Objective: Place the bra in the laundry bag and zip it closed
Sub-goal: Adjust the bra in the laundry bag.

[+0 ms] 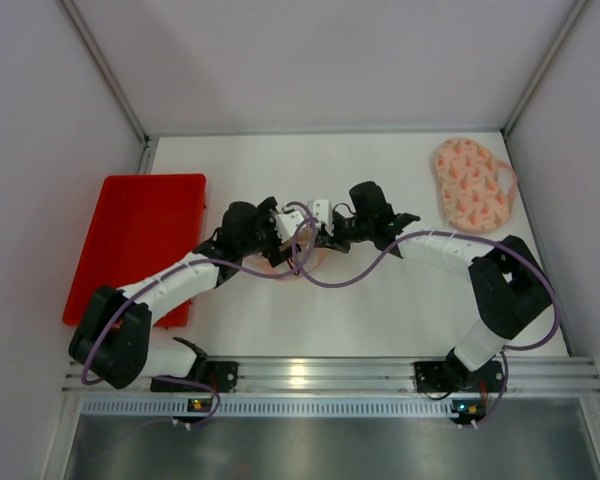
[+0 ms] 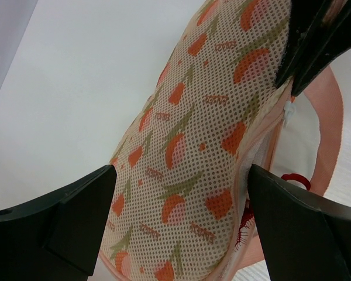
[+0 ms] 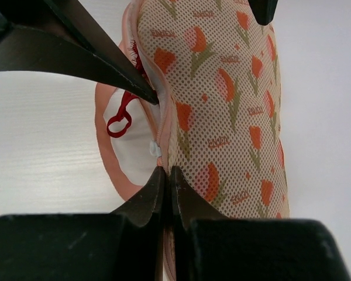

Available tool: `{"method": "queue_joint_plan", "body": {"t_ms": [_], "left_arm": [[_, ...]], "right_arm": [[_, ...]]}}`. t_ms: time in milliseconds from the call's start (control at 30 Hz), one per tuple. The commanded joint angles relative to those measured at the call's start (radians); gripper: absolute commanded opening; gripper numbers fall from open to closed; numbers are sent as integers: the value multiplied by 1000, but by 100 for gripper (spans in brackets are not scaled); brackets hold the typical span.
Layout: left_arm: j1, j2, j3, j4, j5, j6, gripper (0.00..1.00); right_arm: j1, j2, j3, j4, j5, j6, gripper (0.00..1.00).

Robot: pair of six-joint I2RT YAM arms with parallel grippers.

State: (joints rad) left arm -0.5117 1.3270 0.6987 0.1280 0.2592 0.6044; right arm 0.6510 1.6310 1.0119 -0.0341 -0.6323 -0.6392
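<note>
The laundry bag (image 2: 187,146) is a domed mesh case printed with orange tulips, lying mid-table and almost hidden under both arms in the top view (image 1: 306,262). My left gripper (image 2: 181,175) is open and straddles the dome, one finger on each side. Red bra lace (image 2: 244,229) and a red strap loop (image 3: 119,120) show in the bag's open gap. My right gripper (image 3: 167,171) is shut on the bag's pink zipper seam, just below the white zipper pull (image 3: 155,149). From above, the left gripper (image 1: 280,236) and right gripper (image 1: 326,236) meet over the bag.
A red tray (image 1: 140,235) lies at the left. A second tulip-print mesh case (image 1: 470,185) sits at the back right. White walls close in the table on the left, back and right. Purple cables loop between the two wrists.
</note>
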Motion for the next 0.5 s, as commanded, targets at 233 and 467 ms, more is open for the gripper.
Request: {"method": "queue_joint_plan", "body": {"t_ms": [233, 467], "left_arm": [[1, 47, 18, 47, -68, -34, 98], [-17, 58, 42, 47, -52, -94, 98]], "right_arm": [[9, -62, -3, 23, -73, -24, 0], [9, -60, 10, 20, -87, 21, 0]]}}
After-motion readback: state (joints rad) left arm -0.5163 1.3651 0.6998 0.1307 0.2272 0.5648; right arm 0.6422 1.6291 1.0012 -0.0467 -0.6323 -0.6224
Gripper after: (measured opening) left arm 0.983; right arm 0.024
